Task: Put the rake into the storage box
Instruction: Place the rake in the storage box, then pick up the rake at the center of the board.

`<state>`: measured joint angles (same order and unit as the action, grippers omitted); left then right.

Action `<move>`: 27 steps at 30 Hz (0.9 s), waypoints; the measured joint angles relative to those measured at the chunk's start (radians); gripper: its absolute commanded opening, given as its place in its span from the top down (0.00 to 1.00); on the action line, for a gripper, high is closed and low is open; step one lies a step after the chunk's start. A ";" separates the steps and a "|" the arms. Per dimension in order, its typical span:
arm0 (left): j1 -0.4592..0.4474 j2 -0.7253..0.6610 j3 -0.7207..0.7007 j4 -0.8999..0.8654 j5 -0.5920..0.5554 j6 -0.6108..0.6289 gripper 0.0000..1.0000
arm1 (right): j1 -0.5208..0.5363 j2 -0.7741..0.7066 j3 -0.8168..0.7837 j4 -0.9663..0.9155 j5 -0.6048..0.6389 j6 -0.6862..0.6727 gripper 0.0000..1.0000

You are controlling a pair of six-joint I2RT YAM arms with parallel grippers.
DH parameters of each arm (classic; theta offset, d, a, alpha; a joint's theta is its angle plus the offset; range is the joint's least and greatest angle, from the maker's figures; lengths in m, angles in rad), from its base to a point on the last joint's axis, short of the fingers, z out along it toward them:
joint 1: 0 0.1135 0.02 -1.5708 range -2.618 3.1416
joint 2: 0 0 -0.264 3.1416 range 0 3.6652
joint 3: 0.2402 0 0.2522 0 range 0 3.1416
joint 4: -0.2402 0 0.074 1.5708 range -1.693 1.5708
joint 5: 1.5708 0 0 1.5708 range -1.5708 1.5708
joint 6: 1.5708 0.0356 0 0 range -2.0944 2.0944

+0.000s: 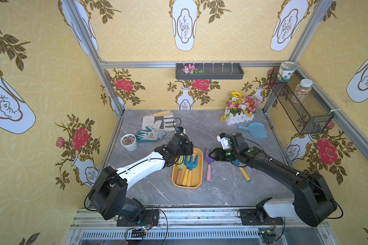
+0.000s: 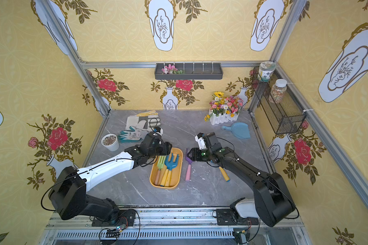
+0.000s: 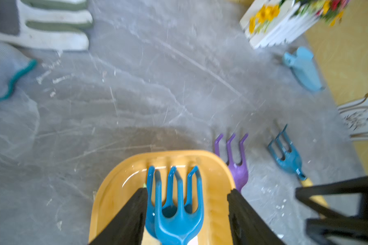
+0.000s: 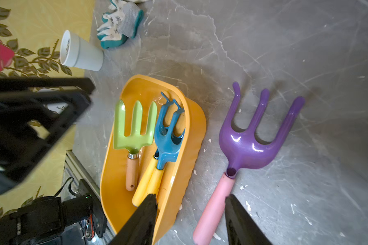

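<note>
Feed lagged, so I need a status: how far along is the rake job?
Done: the tray holds a green rake and two blue rakes; the left gripper is open over them, gripping nothing. In hand: the right gripper hovers open over the purple rake, at its pink handle, not gripping it. Left: that purple rake and a third blue rake lie on the table outside the tray.

In the box (image 1: 187, 187), mid-tabletop (image 1: 157, 191), lie rakes (image 1: 191, 164); another rake (image 1: 208, 171) just right of it; gloves (image 1: 155, 127), cup (image 1: 129, 142) behind-left.
</note>
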<state>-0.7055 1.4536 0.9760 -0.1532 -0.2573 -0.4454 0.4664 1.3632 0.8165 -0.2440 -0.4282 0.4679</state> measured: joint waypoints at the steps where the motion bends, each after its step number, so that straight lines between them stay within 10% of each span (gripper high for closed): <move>1: 0.000 -0.003 0.016 0.003 -0.015 0.000 0.35 | 0.018 0.011 0.000 -0.003 0.013 -0.001 0.44; 27: 0.000 0.033 0.037 0.048 -0.037 -0.065 0.35 | 0.213 0.254 0.037 -0.071 0.226 -0.054 0.47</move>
<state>-0.7059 1.4864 1.0126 -0.1051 -0.2939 -0.5106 0.6796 1.6176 0.8539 -0.3145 -0.2024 0.4141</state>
